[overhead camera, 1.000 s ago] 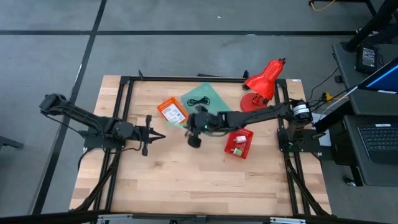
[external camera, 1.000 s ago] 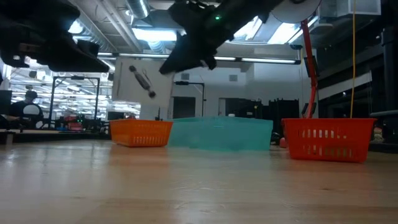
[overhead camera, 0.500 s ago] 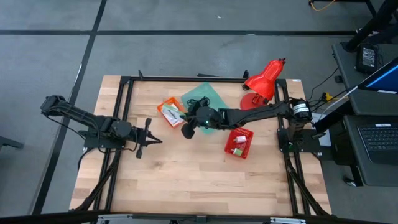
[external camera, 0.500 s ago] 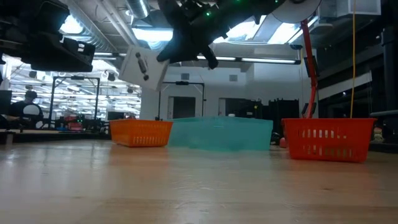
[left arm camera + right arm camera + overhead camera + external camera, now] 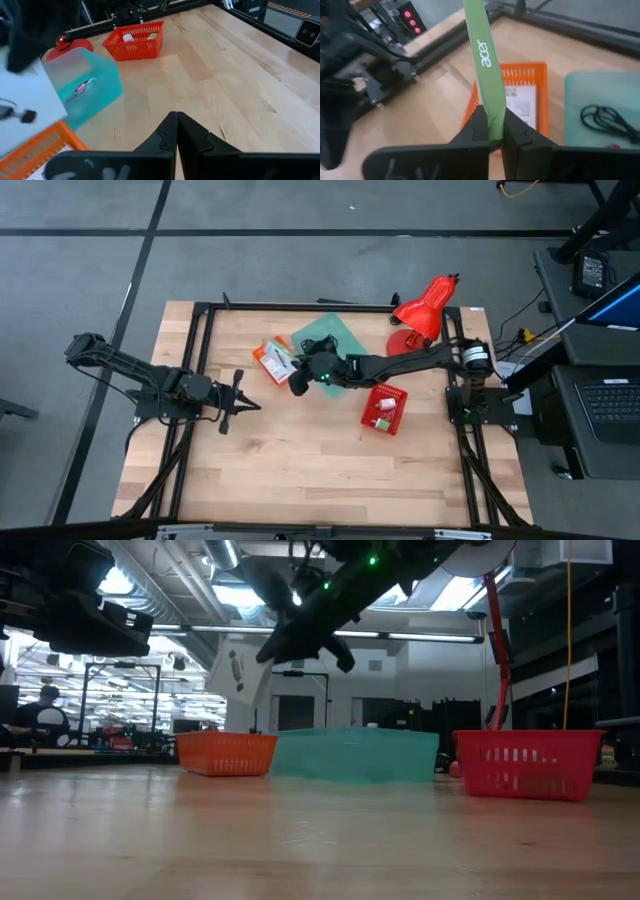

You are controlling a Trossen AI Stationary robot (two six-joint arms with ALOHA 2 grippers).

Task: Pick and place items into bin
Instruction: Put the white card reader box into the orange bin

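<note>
Our right gripper (image 5: 489, 131) is clamped on the thin edge of a white card (image 5: 238, 668) with a green "acer" edge (image 5: 485, 60), holding it in the air over the orange bin (image 5: 273, 362); in the right wrist view the bin (image 5: 520, 95) lies just below and beyond the card, with a printed packet (image 5: 519, 100) already lying in it; the teal bin (image 5: 330, 335) beside it holds a black cable (image 5: 604, 120); the red bin (image 5: 384, 408) sits apart, nearer the right arm's base, with a few small items in it. Our left gripper (image 5: 240, 402) hangs with its fingers pressed together on nothing, over bare table (image 5: 300, 470) beside the orange bin. The chief risk, as we judge it, is the grip itself; the fingers pinch only a narrow strip at the card's edge, so a quick swing or stop could let the card pivot or slide out before it is over the bin. The card also looks broad against the bin's opening in the low view; let go while tilted, it may catch the rim and lean there or tip out onto the table; let go too high, it may flutter sideways into the teal bin. The left gripper is near enough to the orange bin that a careless swing of the right arm might foul it.
</note>
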